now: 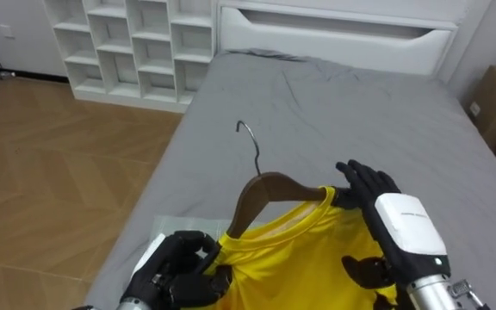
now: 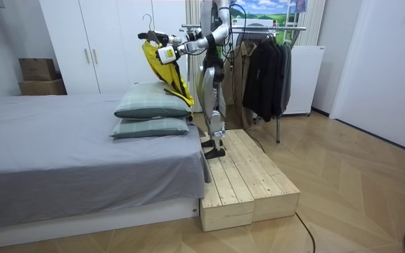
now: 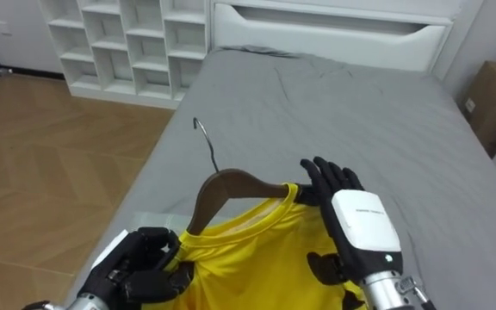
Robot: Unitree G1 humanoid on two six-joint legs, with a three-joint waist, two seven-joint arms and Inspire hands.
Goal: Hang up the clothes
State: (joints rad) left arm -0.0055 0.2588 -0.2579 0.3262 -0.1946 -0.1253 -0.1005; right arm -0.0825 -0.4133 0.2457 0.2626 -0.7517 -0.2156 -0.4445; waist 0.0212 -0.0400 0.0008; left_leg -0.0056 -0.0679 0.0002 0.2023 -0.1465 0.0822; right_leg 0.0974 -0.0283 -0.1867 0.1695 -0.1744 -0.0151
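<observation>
You've got the robot up on the platform [image 2: 248, 176] by the bed [image 1: 360, 112], rack [image 2: 273, 28] behind it. The shirt [image 1: 308, 258] is up in the air over the bed, draped on the hanger [image 1: 269, 185]. Your left hand [image 1: 179, 267] is clenched on the shirt at the hanger's left end, and your right hand [image 1: 399, 220] lies relaxed, fingers straight against the right end.

Hanger [image 1: 269, 191]: glossy dark wood, metal hook. Shirt [image 1: 317, 258]: smooth yellow cloth. Bed [image 1: 360, 112]: matt grey cloth.
</observation>
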